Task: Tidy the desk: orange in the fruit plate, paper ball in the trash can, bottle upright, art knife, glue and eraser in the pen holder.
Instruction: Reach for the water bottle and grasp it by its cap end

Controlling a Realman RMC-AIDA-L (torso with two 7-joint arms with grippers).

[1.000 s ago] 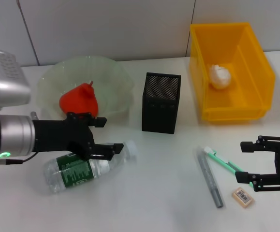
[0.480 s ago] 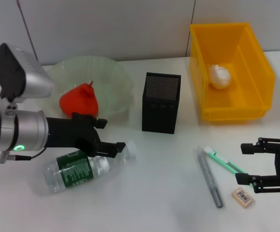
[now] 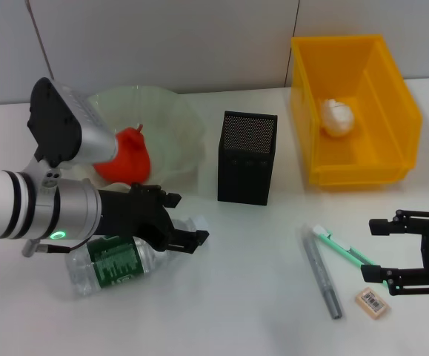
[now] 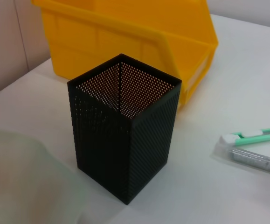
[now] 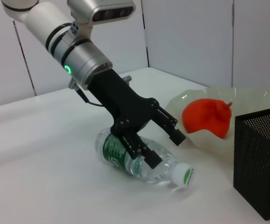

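Observation:
The bottle [image 3: 114, 263] lies on its side at the front left, cap [image 5: 183, 175] toward the middle. My left gripper [image 3: 186, 219] is open, its fingers [image 5: 148, 158] astride the bottle's neck end. The orange [image 3: 129, 156] sits in the pale green fruit plate [image 3: 177, 111]. The paper ball [image 3: 338, 117] rests inside the yellow trash can [image 3: 392, 104]. The black mesh pen holder [image 3: 247, 156] stands in the middle. Right of it lie a slim grey tool [image 3: 321, 282] and a white-and-green one [image 3: 340, 248]; which is the art knife and which the glue I cannot tell. The eraser [image 3: 371, 302] lies beside them. My right gripper [image 3: 370, 248] stands open high over the table.
The left wrist view looks past the plate's edge [image 4: 23, 186] at the pen holder [image 4: 125, 140], the trash can [image 4: 125, 32] behind it and the two slim tools [image 4: 256, 144]. A grey wall backs the white table [image 3: 258, 311].
My left arm has swung forward and to the right, its wrist turning, carrying the open fingers along the bottle toward its cap. The bottle and my right arm stay where they were.

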